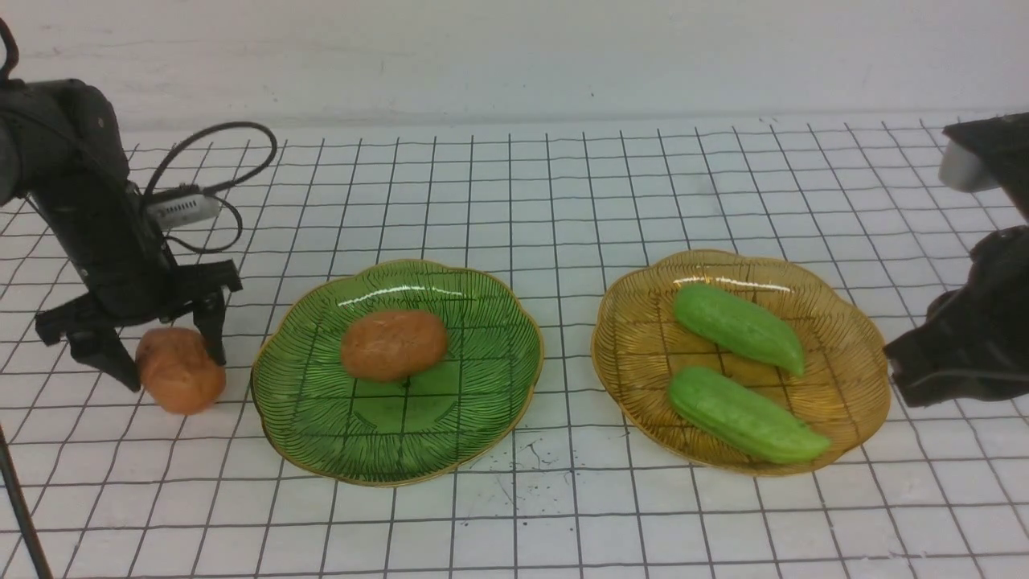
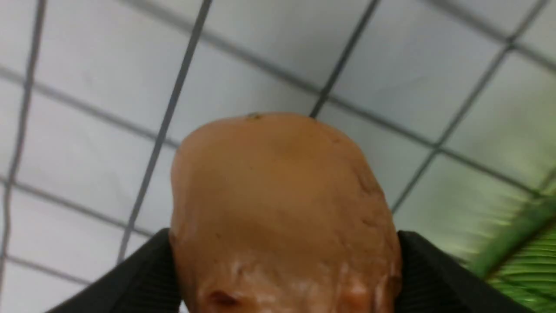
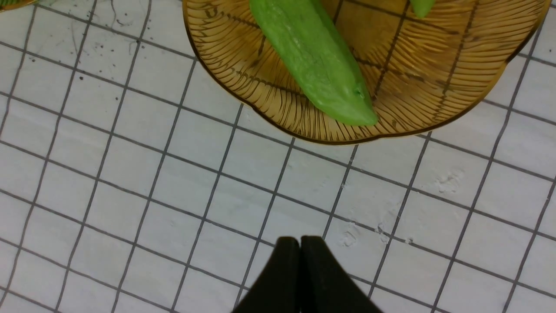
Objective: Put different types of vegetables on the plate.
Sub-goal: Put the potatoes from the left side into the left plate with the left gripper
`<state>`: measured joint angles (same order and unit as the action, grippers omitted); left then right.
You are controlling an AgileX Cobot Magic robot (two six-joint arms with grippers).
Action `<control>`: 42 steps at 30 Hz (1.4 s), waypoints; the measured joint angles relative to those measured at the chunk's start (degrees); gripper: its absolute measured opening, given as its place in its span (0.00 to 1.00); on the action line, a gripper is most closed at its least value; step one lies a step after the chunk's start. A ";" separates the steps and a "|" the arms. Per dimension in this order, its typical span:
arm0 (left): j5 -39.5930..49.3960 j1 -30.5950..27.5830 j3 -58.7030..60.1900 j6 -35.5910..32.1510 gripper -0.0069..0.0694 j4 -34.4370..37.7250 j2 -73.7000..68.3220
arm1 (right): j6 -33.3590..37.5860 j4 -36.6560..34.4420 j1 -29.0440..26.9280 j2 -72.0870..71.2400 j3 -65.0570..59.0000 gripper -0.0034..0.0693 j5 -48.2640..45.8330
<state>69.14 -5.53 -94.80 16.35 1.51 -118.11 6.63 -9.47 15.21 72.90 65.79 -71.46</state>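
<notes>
Nearest the robot, the gridded white bench (image 1: 563, 531) carries a scatter of small dark specks in front of the gap between two scalloped glass plates. The green plate (image 1: 450, 418) sits on the robot's left and the amber plate (image 1: 852, 354) on its right, apart from each other. On the amber one lie both green pieces. The near cucumber (image 1: 744, 414) is close to the front rim, its pointed tip toward the right. The far cucumber (image 1: 735, 326) lies just behind it, roughly parallel; whether the two touch I cannot tell. The plated potato (image 1: 394, 344) rests a little behind the middle of the green plate, alone there. Left of that plate, just beside its rim, the loose potato (image 1: 179, 371) is being lifted just off the bench. The left jaws stand wide but closed onto its sides: the left wrist view shows a black finger (image 2: 130, 278) pressed to each flank. At the right edge, the right arm (image 1: 965, 346) hangs beside the amber plate. The right jaws are fully closed, their fingers (image 3: 284, 278) meeting over bare grid, clear of that plate's rim. Farther back, a looping black cable (image 1: 233, 161) trails from the left arm (image 1: 88, 209), and beyond the bench's far edge is a plain pale wall (image 1: 514, 56)
</notes>
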 joint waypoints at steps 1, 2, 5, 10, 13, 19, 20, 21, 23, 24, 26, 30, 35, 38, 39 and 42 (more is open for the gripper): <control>0.00 0.00 -0.83 -2.36 0.81 0.59 0.97 | 0.00 -0.13 0.00 0.00 0.00 0.03 0.00; 0.00 0.00 -0.90 -2.77 0.81 0.99 1.22 | 0.00 -0.13 0.00 0.00 0.00 0.03 0.00; 0.13 0.62 -1.02 -10.38 0.81 8.54 8.05 | 0.00 -0.46 0.00 0.00 0.00 0.03 0.00; 1.01 6.73 -1.02 -20.52 0.81 14.33 13.21 | 0.00 -1.33 0.00 0.00 0.00 0.03 0.00; 1.22 11.76 -1.02 -22.35 0.81 13.45 12.56 | 0.00 -1.42 0.00 0.00 0.00 0.03 0.00; 1.22 19.95 -0.87 -23.13 0.81 7.35 7.58 | -0.06 -1.49 0.00 -2.06 0.00 0.03 0.00; 1.22 20.90 -0.87 -23.13 0.81 6.82 6.82 | -0.06 -1.49 0.00 -2.92 0.00 0.03 0.00; 1.22 21.81 -0.87 -23.13 0.81 5.88 5.71 | -0.11 -1.49 0.00 -4.44 0.00 0.03 0.00; 1.22 22.79 -0.87 -22.95 0.81 4.83 3.76 | -0.43 -1.49 0.00 -8.32 -0.02 0.03 0.00; 1.22 22.92 -0.87 -22.74 0.81 4.58 3.05 | -0.83 -1.49 0.00 -10.16 -0.02 0.03 -0.04; 1.22 22.92 -0.87 -22.62 0.82 4.52 2.63 | -1.42 -1.49 0.00 -13.32 -0.02 0.03 -0.19; 1.16 22.92 -0.87 -22.50 0.88 4.07 2.63 | -2.02 -1.44 0.00 -20.26 -0.02 0.03 -0.63; 1.16 22.92 -1.63 -22.38 0.91 3.86 2.57 | -3.60 -1.38 0.00 -31.51 -0.33 0.03 -1.14; 1.17 22.92 -2.26 -22.00 0.91 3.92 2.57 | -3.73 -1.45 0.00 -40.46 -2.08 0.03 -1.41; 1.17 22.92 -2.32 -22.00 0.91 3.92 2.57 | -3.73 -1.45 0.00 -43.04 -3.16 0.03 -1.53; 1.17 22.92 -2.43 -21.93 0.91 3.98 2.57 | -3.73 -1.26 0.00 -49.34 -7.35 0.03 -1.71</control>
<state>70.31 17.39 -97.23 -5.58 5.49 -115.54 2.90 -10.73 15.21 23.56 58.44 -73.18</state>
